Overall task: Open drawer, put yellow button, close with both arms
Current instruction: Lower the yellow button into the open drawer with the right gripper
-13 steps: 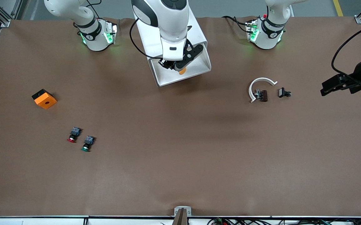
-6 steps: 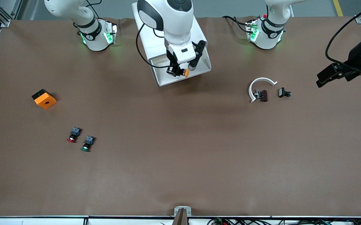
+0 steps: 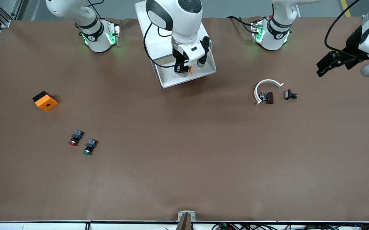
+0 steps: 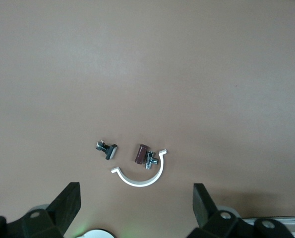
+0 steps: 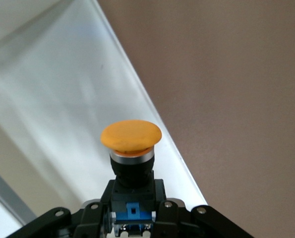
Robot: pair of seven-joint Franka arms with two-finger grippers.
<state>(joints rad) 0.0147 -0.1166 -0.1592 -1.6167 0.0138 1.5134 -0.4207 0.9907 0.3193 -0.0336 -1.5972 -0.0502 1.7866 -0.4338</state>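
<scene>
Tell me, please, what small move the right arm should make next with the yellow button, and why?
Probably lower a little and open: the right hand is shut on the yellow button, which hangs over the tray of the open drawer, not yet set down. The left hand waits open, above the white clip.

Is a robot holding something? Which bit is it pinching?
Yes. The right tool pinches the yellow button by its blue-grey rear block, over the open drawer. The left tool holds nothing.

Yellow button over drawer
</scene>
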